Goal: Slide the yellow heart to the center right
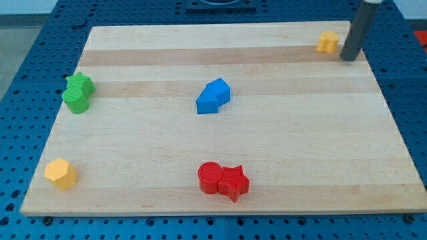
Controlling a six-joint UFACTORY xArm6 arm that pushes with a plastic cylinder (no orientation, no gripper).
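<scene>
The yellow heart (327, 42) sits in the wooden board's (280, 143) top right corner, just left of my tip (349, 58). This bare rod grips nothing. Open board stretches below toward the view's bottom, along the right edge.

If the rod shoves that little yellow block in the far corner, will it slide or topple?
The yellow block looks squat and flat-bottomed, so it probably slides rather than topples. The wooden board looks smooth, which favours sliding. My tip sits beside it on the view's right; an off-centre push may spin it.

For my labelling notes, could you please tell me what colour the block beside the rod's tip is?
Yellow: the yellow block left of my tip, in the camera view.
</scene>
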